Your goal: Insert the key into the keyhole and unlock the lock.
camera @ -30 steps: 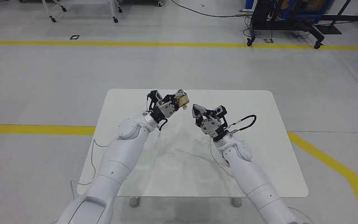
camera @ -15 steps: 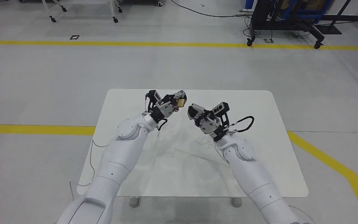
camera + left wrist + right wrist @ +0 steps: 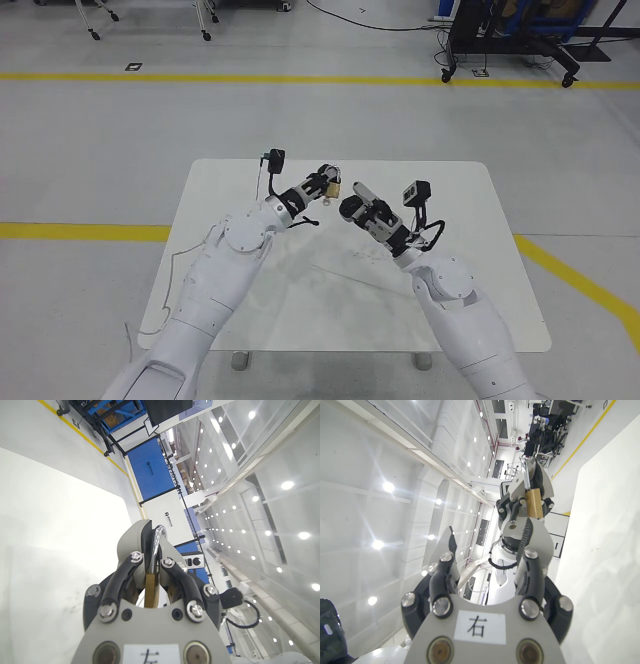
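**Item:** padlock [image 3: 534, 503], with a small brass body and a steel shackle [image 3: 158, 540]

**Location:** held in the air above the far half of the table [image 3: 450, 300], between the two arms

**Holder:** left gripper [image 3: 155, 538], clamped on the shackle loop at the fingertips. The brass body lies back along the fingers toward the palm.

**Other hand:** right gripper [image 3: 490, 530], fingers spread wide with nothing between them. It faces the padlock from near by and does not touch it.

**Handling (judged):**
- Rigid, dense for its size and not fragile.
- The polished shackle is probably slick.
- Pinched by the shackle alone, the body may swing or twist under a push from a key.
- The flat brass sides would give a steadier hold.
- Which face carries the keyhole cannot be told.

**Edges and room:**
- Both grippers hang well inside the table's edges, with open air above and to either side.
- The tight spot is the short gap between the two grippers.
- The left fingers crowd the padlock body, so approach room is judged narrow
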Available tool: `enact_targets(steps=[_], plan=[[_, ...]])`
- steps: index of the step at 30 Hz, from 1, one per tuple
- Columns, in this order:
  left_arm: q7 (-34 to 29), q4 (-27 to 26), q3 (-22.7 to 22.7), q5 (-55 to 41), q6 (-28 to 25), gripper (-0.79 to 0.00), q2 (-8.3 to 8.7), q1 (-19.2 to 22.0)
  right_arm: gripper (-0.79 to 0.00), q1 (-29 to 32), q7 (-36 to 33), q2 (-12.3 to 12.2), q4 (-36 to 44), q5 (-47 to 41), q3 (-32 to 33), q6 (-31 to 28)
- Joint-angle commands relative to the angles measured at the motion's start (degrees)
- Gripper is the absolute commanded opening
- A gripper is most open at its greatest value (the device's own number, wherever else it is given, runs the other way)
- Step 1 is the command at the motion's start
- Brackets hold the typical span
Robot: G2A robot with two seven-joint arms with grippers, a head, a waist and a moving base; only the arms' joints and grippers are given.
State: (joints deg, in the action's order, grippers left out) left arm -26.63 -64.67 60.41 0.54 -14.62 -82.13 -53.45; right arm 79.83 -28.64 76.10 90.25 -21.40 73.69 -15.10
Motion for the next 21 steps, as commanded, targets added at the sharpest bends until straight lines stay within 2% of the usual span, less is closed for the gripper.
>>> enact_targets(steps=[1, 4, 8, 17, 21], plan=[[0.3, -1.12, -0.53, 3.59, 0.52, -0.785, 0.17, -0.29, 0.0, 1.89, 1.58, -0.3, 2.24, 1.32, 1.69, 0.0], [0.31, -2.37, -1.74, 8.96, 1.0, -0.785, 0.35, -0.43, 0.0, 4.6, 3.98, -0.72, 5.17, 2.85, 4.2, 0.82], [-0.75, -2.46, -3.67, 15.01, 3.19, -0.785, 0.42, -0.01, 0.0, 4.87, 4.3, -0.75, 5.46, 2.9, 4.46, 1.06], [-5.85, -0.4, -8.87, 24.7, 10.21, -0.785, -0.13, 2.27, 0.0, 4.87, 4.3, -0.75, 5.46, 2.9, 4.46, 1.06], [-8.39, 1.81, -10.97, 25.4, 15.6, -0.785, -0.87, 3.34, 0.0, 4.87, 4.3, -0.75, 5.46, 2.9, 4.46, 1.06]])
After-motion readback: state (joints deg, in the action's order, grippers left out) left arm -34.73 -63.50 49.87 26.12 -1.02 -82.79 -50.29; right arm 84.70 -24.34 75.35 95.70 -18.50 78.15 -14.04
